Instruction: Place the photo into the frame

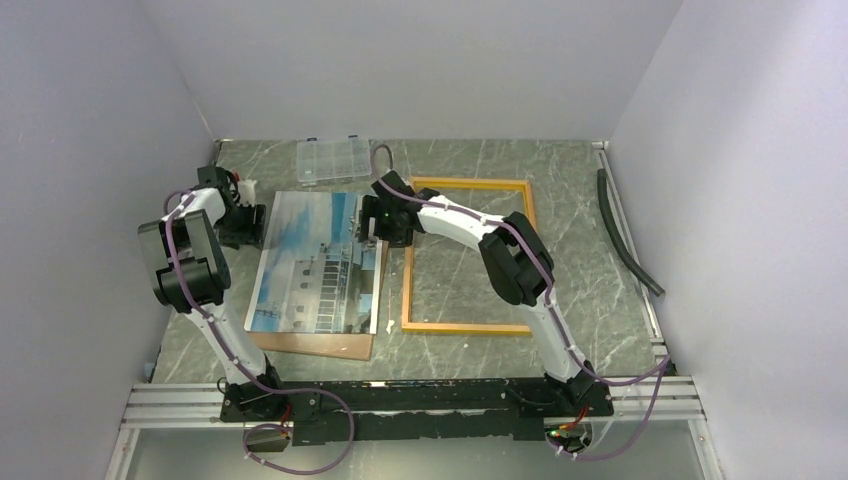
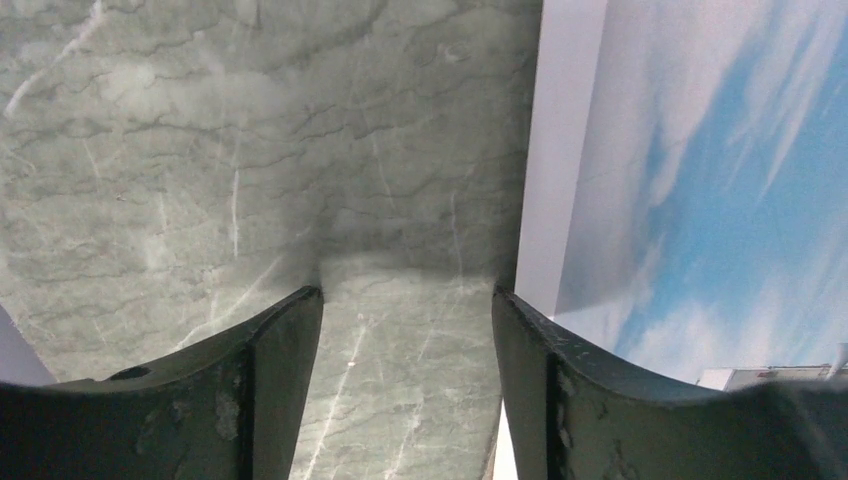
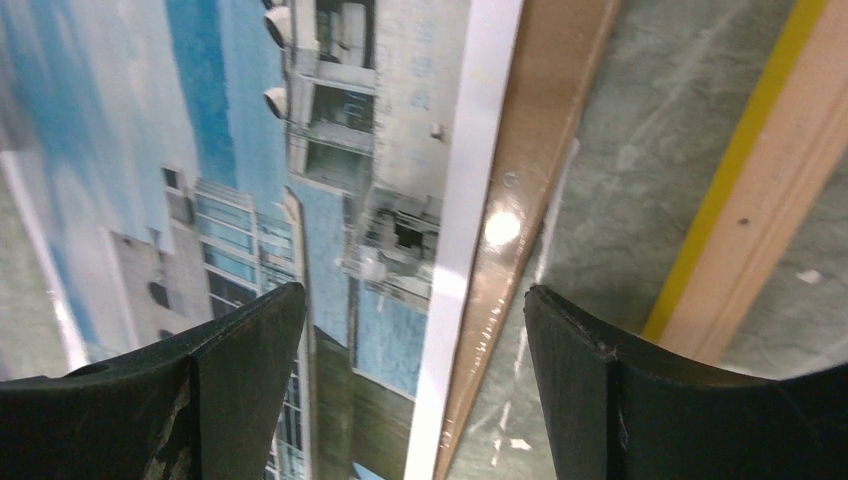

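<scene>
Green-grey marble worktop [image 1: 590,300] carries everything in view.

Photo [image 1: 315,262]: white-grey building against blue sky. It lies flat and face up, left of centre, on a brown backing board [image 1: 320,346]. The board shows along the photo's near edge and right side.

Frame [image 1: 465,327]: yellow-orange border, flat on the worktop, just right of the board. A narrow strip of marble separates the two, and marble shows through the frame's opening. The photo is outside the frame.

Left jaws: at the photo's left edge, toward its far end. In the left wrist view they stand apart with only bare marble [image 2: 250,150] between the fingers [image 2: 270,400]. The other finger sits over the photo's [image 2: 700,180] white margin. I cannot tell whether it touches the paper. Nothing is gripped.

Right jaws: at the photo's right edge, far half. In the right wrist view they are spread wide, fingers [image 3: 240,390] either side of the photo's [image 3: 300,150] white margin and the board's [image 3: 540,150] glossy edge. The frame's rail [image 3: 790,170] lies off to the right. They hold nothing. I cannot tell whether the tips touch the surface.

Other items:
- Clear compartment box [image 1: 333,158] lies at the far edge, beyond the photo and apart from it.
- Black hose [image 1: 628,235] lies along the worktop's right side.
</scene>
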